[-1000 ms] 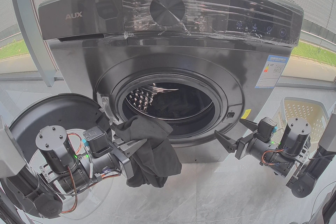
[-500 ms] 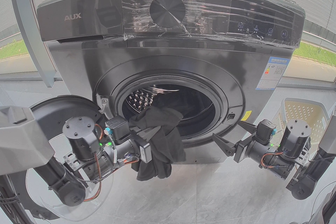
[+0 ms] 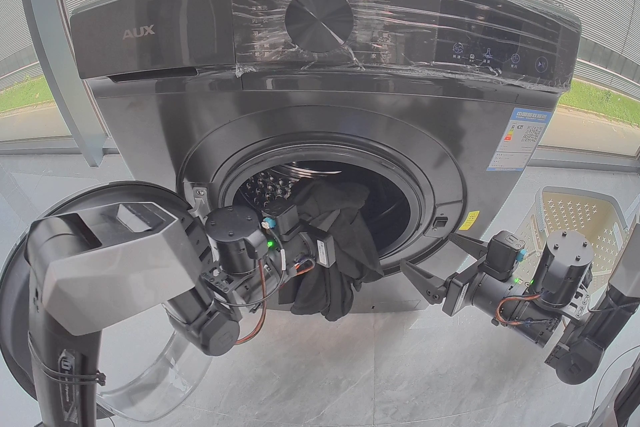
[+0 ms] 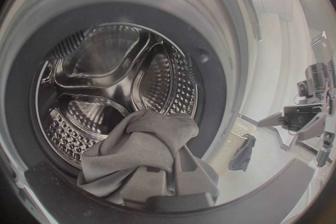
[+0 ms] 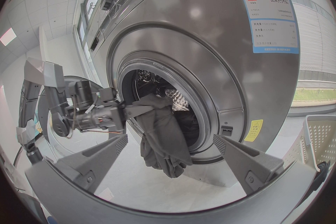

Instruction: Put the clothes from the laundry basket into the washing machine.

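head view: the left gripper (image 3: 331, 223) sits at the left rim of the washing machine (image 3: 320, 108) mouth, its jaws clamped on the dark garment (image 3: 343, 235). the top of the bundle is already past the rim, while the long tail hangs straight down over the lower lip of the opening and outside it. the drum (image 3: 393, 208) lies directly ahead of the jaws, so i judge the coming move to be a push inward, deep enough to carry the tail over the lip. the right gripper (image 3: 432, 251) hovers near the lower right edge of the machine front, jaws spread and empty. the laundry basket (image 3: 580, 208) stands beside that arm. left wrist view: the garment (image 4: 140, 144) is bunched over the fingers (image 4: 190, 172), with the drum wall (image 4: 105, 70) wide open beyond it. a second dark cloth (image 4: 241, 156) drapes on the basket far off. right wrist view: the spread fingers (image 5: 105, 154) frame the garment (image 5: 161, 137), whose long axis runs vertically from the left arm's grip down past the door lip. the left arm is the nearer one by far.
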